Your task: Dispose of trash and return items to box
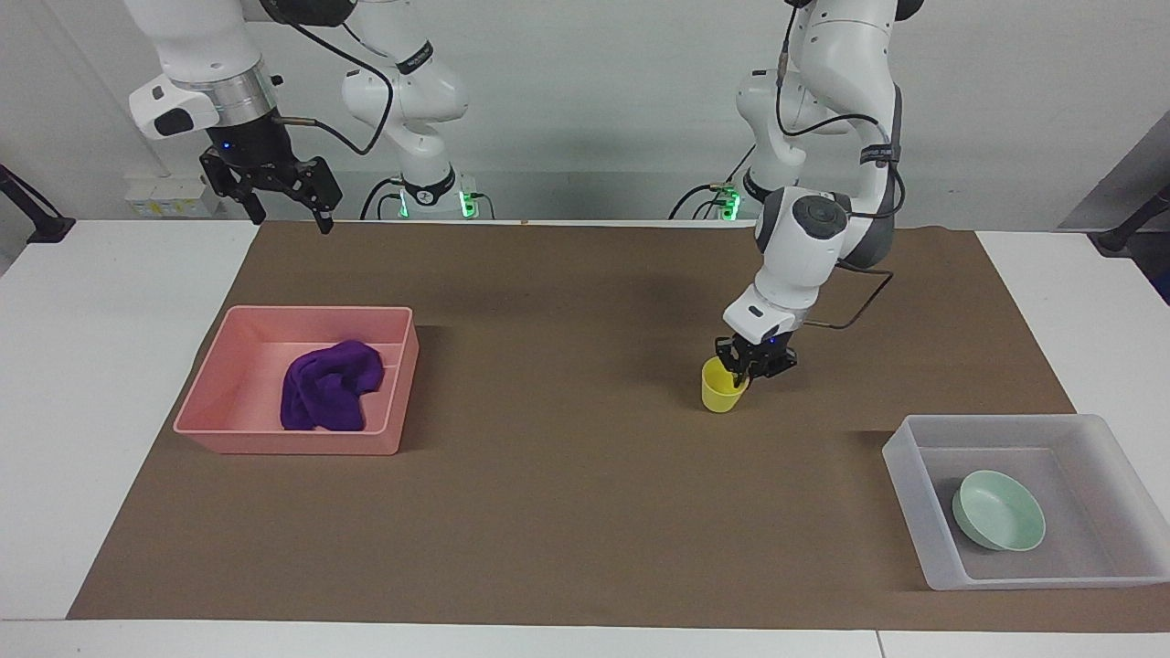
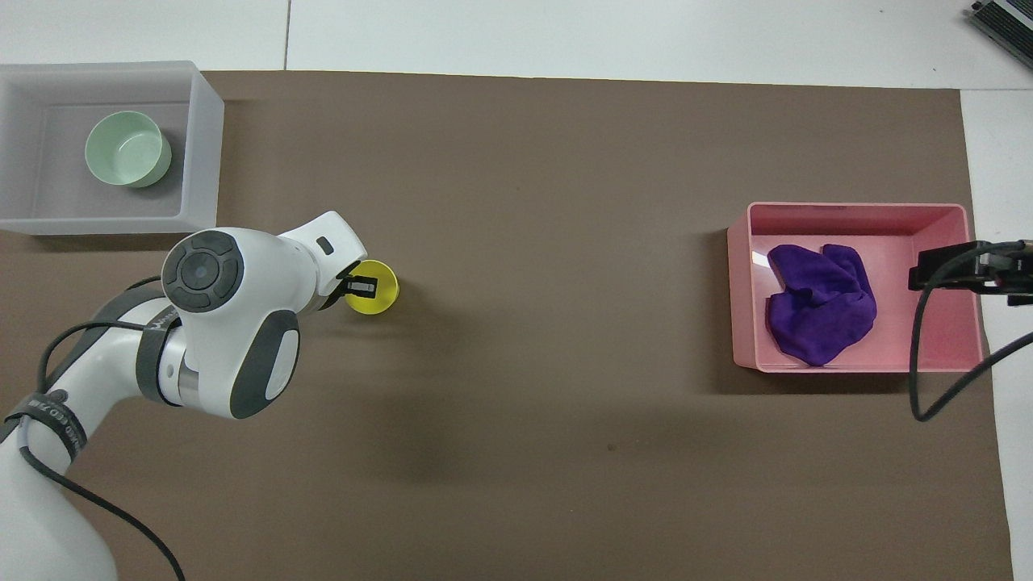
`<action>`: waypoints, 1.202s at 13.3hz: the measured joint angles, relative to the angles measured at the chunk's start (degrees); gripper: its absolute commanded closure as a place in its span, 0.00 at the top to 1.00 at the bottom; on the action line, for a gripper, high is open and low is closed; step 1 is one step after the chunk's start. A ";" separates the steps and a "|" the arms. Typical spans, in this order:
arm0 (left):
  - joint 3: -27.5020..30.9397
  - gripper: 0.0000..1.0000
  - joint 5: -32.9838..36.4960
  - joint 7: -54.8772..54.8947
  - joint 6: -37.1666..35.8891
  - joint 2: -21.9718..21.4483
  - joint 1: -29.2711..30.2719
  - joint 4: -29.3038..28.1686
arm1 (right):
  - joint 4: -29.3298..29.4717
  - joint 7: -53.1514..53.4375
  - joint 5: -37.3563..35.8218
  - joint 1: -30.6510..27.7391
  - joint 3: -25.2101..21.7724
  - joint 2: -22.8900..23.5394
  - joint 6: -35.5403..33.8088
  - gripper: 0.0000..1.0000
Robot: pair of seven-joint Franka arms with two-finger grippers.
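Note:
The yellow cup (image 1: 722, 393) stands upright on the brown mat, also in the overhead view (image 2: 381, 292). My left gripper (image 1: 744, 373) is down at the cup's rim on the side toward the left arm's end, one finger inside, and looks shut on the rim; it also shows from above (image 2: 360, 287). The mint-green bowl (image 1: 998, 510) sits in the translucent box (image 1: 914, 503) at the left arm's end. The purple cloth (image 1: 329, 387) lies in the pink tray (image 1: 274, 444). My right gripper (image 1: 288, 217) waits, open and empty, raised above the pink tray's end of the mat.
The brown mat (image 1: 567, 512) covers most of the white table. In the overhead view the box (image 2: 202, 153) holds the bowl (image 2: 127, 148), and the pink tray (image 2: 855, 215) holds the cloth (image 2: 819, 305). A black cable hangs from the right arm over the tray.

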 measured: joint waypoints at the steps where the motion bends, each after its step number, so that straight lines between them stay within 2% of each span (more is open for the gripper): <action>1: 0.38 0.00 0.00 -0.03 0.00 -0.68 0.30 0.35 | 0.00 0.00 0.00 0.00 0.00 0.00 0.00 1.00; 4: 0.90 0.00 0.00 1.02 -0.08 -2.10 5.14 3.35 | 0.02 0.00 0.00 -0.01 0.00 -0.11 0.00 1.00; 8: 1.18 0.00 0.00 10.07 -4.96 -0.45 15.91 12.12 | 0.06 0.00 0.00 -0.01 0.00 -0.68 0.00 1.00; 13: 1.17 0.00 0.01 13.15 -16.69 5.80 23.23 28.95 | 0.06 0.00 0.00 -0.01 0.00 -0.83 0.00 1.00; 16: 1.06 0.00 0.01 13.29 -22.22 11.36 25.94 37.72 | 0.06 0.00 0.00 -0.01 0.00 -0.83 0.00 1.00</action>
